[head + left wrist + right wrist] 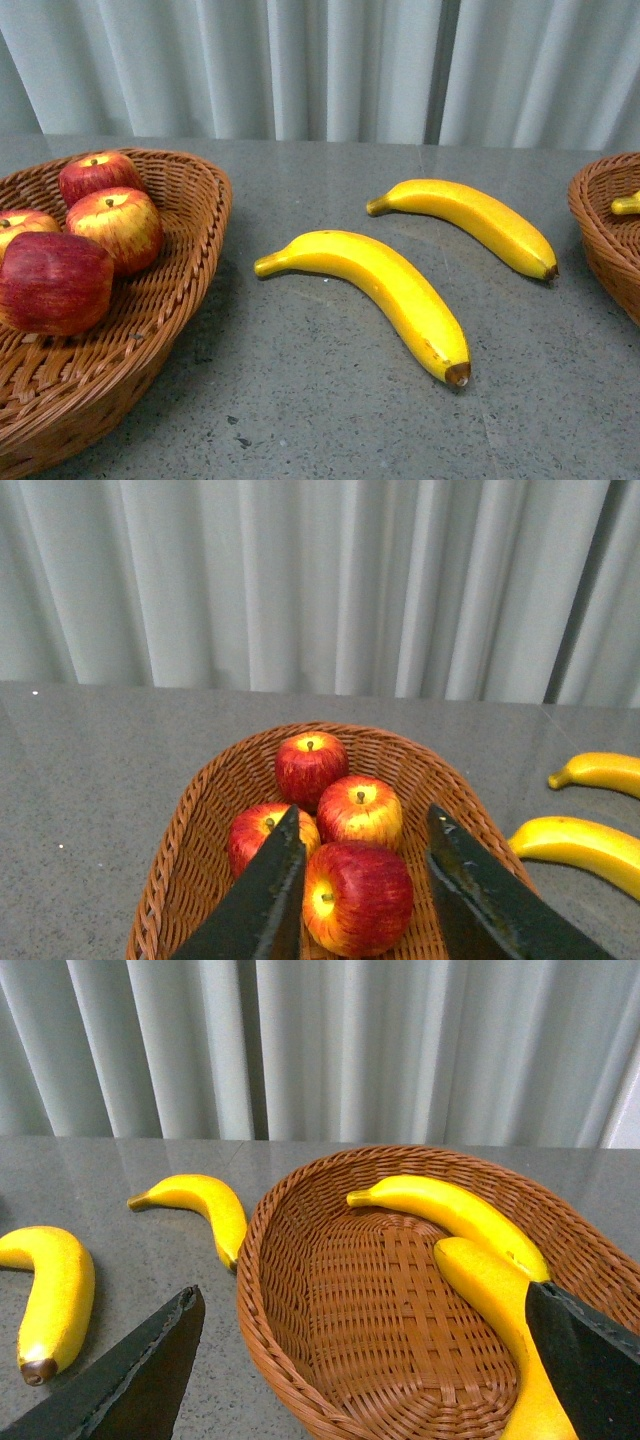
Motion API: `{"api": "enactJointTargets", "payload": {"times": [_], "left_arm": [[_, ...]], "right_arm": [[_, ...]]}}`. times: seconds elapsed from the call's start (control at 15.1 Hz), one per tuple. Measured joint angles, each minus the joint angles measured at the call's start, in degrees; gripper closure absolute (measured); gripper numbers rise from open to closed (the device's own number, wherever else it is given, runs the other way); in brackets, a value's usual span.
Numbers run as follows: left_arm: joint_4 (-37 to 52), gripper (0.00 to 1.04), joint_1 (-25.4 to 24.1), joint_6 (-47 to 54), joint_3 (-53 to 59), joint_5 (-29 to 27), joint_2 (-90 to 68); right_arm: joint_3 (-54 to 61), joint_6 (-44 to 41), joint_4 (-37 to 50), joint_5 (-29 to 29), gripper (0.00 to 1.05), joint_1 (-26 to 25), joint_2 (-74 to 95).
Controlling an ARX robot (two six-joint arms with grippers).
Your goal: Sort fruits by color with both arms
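Observation:
Several red apples lie in a wicker basket at the left. They also show in the left wrist view. My left gripper is part-open above them, its jaws closing and holding nothing. Two yellow bananas lie on the table, one nearer and one farther. My right gripper is open and empty over a second wicker basket, which holds two bananas. Neither arm shows in the front view.
The grey table ends at a pale curtain behind. The right basket's rim shows at the front view's right edge with a banana tip. The two loose bananas lie between the baskets.

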State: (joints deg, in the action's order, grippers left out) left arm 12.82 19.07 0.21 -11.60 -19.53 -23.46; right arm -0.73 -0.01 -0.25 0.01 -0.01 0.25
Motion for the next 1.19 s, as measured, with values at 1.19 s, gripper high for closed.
{"api": "enactJointTargets", "payload": {"times": [1.19], "left_arm": [[-13.2,1.03,-19.1,-0.2,10.8,19.5,22.9]], "right_arm": [[0.0,0.0,0.0,0.0,0.07,0.0,0.0]]}}
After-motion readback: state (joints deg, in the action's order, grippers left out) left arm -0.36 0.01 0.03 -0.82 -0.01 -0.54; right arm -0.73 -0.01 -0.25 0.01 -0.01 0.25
